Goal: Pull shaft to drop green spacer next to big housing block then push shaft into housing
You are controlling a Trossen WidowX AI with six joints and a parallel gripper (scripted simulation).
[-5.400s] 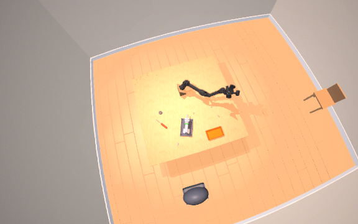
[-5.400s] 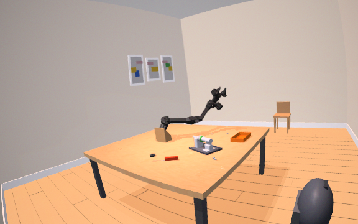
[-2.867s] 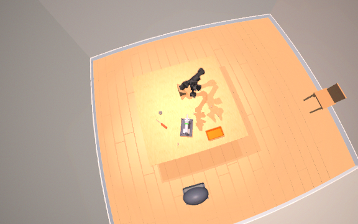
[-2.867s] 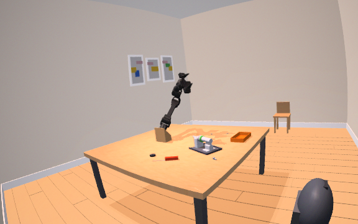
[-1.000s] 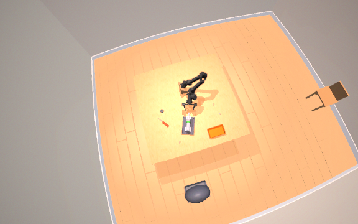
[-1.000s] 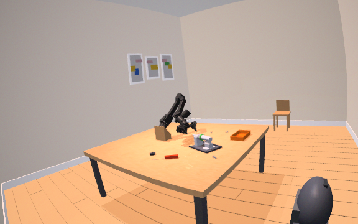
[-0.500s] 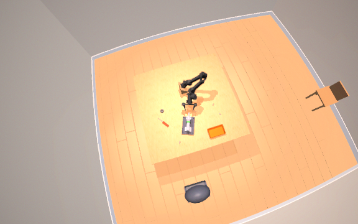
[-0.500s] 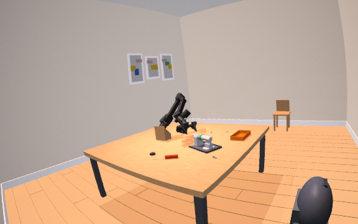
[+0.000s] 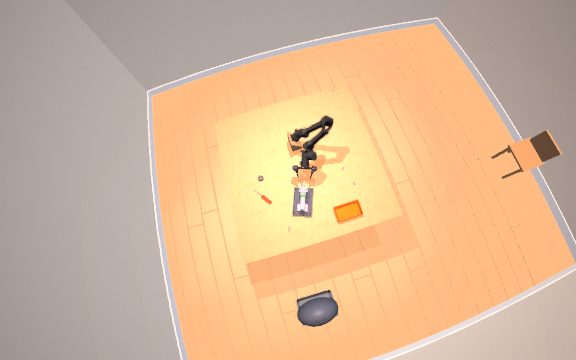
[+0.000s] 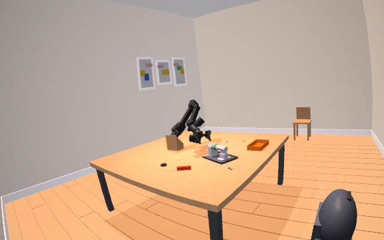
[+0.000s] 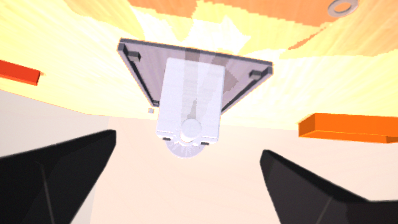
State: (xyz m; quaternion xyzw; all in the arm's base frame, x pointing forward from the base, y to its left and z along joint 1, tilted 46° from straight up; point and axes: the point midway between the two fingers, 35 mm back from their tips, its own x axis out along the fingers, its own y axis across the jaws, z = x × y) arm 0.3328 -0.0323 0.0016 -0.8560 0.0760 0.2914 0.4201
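A white housing block (image 10: 213, 151) (image 11: 192, 95) stands on a dark base plate (image 9: 296, 205) (image 10: 213, 159) (image 11: 142, 60). The round end of the shaft (image 11: 191, 128) sticks out on the arm's side. A green spacer (image 9: 303, 196) (image 10: 214, 147) sits around the shaft beside the block, with white cylindrical parts (image 10: 222, 148) beyond it. In the wrist view the block hides the green spacer. My gripper (image 9: 305, 176) (image 10: 205, 140) (image 11: 190, 146) is open and empty. It is on the arm's side of the block, with the shaft end lined up between its fingertips but not held.
An orange tray (image 9: 348, 212) (image 10: 258, 145) (image 11: 350, 128) lies to one side of the plate, a red-handled screwdriver (image 9: 266, 199) (image 10: 183, 168) (image 11: 20, 72) to the other, near a small dark ring (image 9: 260, 178) (image 10: 163, 165). A brown block (image 10: 174, 143) stands by the arm's base.
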